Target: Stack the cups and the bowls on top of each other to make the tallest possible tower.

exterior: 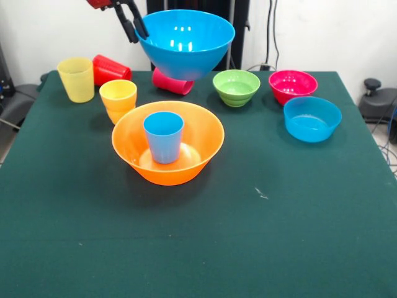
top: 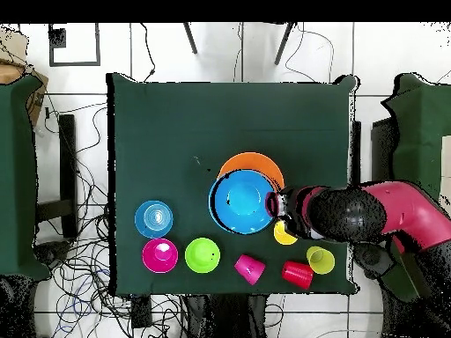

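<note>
My gripper (exterior: 138, 32) is shut on the left rim of the large blue bowl (exterior: 186, 43) and holds it in the air, behind and above the large orange bowl (exterior: 205, 155). The orange bowl sits on the table with the light blue cup (exterior: 164, 136) standing inside it. In the overhead view the gripper (top: 275, 204) holds the blue bowl (top: 241, 202), which covers part of the orange bowl (top: 257, 162) and hides the cup. A yellow cup (exterior: 118, 99) stands left of the orange bowl. The small blue bowl (exterior: 312, 118) sits at the right.
A yellow cup (exterior: 76, 79) stands at the back left. A red cup (exterior: 111, 69) and a pink cup (exterior: 172, 82) lie on their sides. A green bowl (exterior: 236, 87) and a magenta bowl (exterior: 293, 85) sit at the back on the green table (exterior: 279, 211).
</note>
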You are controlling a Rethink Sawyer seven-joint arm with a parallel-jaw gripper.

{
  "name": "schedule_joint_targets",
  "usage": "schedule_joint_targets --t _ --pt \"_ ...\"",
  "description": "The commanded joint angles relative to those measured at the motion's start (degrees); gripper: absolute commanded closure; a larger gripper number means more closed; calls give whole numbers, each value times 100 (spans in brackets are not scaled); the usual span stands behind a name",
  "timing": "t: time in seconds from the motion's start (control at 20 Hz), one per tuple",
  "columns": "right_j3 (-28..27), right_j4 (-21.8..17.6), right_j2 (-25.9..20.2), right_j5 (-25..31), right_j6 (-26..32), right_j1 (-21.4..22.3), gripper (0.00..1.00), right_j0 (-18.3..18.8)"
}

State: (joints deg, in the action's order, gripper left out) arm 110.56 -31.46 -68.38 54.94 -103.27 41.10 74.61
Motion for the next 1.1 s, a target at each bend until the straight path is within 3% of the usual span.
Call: schedule_joint_targets --t 0.05,1.1 --pt "-252 -353 -37 339 1981 -189 100 -106" --pt "-314 -410 4 328 2073 -267 100 -127"
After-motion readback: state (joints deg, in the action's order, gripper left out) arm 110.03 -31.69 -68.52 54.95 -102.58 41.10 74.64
